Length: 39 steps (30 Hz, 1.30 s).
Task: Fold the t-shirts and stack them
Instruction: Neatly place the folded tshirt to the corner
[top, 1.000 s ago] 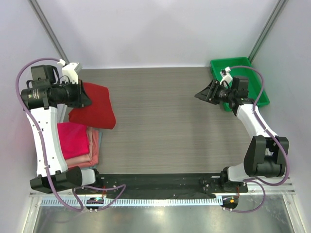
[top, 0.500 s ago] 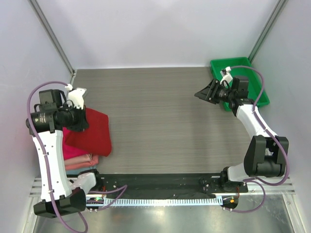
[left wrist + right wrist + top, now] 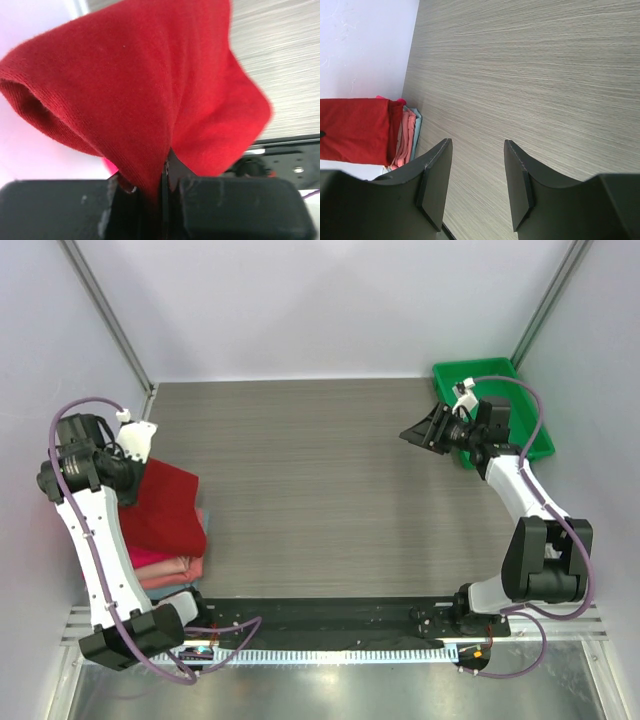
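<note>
**Crimson shirt clamped in my left claw, over the pile**

The grey wood-grain table point(image 3: 320, 500) stretches wide between my two arms. At its left edge the large dark crimson t-shirt point(image 3: 170, 505) hangs bunched from my left claw point(image 3: 165, 175), whose jaws are pinched together on a fold of the cloth. Seen from above, it covers most of the pile of folded t-shirts point(image 3: 172, 568), magenta-pink and salmon, whose edges show on the near side. The green tray point(image 3: 480, 368) sits in the far right corner. Just left of it my right claw point(image 3: 477, 170) hangs over bare table, jaws apart, gripping nothing
</note>
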Each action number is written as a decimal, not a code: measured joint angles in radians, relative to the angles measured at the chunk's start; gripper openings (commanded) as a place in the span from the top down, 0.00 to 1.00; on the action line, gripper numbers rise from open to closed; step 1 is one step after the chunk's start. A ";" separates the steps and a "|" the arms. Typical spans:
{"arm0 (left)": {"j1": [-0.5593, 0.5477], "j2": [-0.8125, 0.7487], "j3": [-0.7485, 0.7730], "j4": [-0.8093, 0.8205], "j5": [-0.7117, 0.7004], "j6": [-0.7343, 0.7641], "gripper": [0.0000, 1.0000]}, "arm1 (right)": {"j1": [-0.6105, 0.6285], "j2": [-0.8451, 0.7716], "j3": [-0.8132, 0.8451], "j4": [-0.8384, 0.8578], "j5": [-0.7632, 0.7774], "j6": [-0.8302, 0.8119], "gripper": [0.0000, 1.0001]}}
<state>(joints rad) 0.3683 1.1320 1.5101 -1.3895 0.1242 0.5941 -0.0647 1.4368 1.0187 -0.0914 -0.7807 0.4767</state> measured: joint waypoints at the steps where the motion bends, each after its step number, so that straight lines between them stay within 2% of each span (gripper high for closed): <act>1: 0.021 0.009 0.005 0.001 -0.009 0.024 1.00 | 0.000 0.004 0.000 0.003 0.000 0.000 0.49; 11: 0.210 0.123 0.026 0.005 -0.055 0.238 1.00 | 0.006 0.071 0.000 0.018 -0.005 0.008 0.49; 26: 0.224 0.288 -0.061 0.023 -0.198 0.278 1.00 | 0.024 0.122 0.057 0.038 -0.010 0.016 0.49; 34: 0.224 0.355 -0.063 0.095 -0.267 0.272 1.00 | 0.024 0.122 0.042 0.040 -0.007 0.015 0.49; 37: 0.224 0.402 -0.040 0.103 -0.272 0.258 0.72 | 0.024 0.122 0.042 0.041 -0.006 0.015 0.49; 38: 0.224 0.417 -0.030 0.105 -0.273 0.251 0.48 | 0.024 0.122 0.042 0.041 -0.006 0.014 0.48; 39: 0.224 0.428 -0.020 0.109 -0.274 0.247 0.44 | 0.024 0.122 0.042 0.041 -0.006 0.014 0.49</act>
<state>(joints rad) 0.5922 1.5600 1.4902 -1.2808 -0.1497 0.8413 -0.0402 1.5585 1.0603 -0.0502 -0.7868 0.4908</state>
